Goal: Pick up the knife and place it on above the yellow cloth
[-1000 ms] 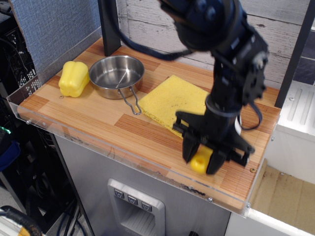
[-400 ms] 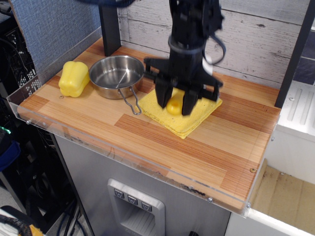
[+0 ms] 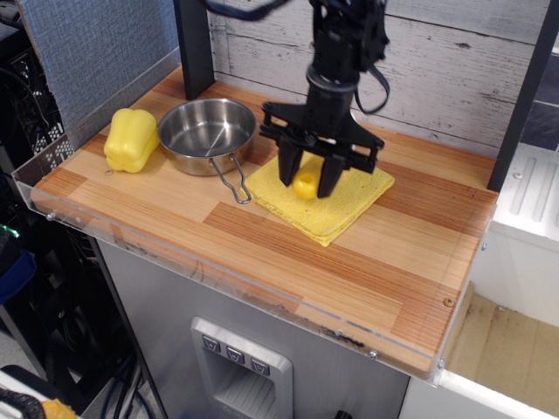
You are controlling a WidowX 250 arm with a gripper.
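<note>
There is one knife (image 3: 307, 184), of which only the yellow handle shows, and one yellow cloth (image 3: 349, 202). One yellow toy pepper (image 3: 131, 139) and one small metal pan (image 3: 207, 130) with a single wire handle are also there. One wooden table (image 3: 262, 253) carries them all, and one black gripper (image 3: 307, 180) is in view.

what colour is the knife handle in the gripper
Yellow: the knife handle shows best in the observation.image view.
</note>
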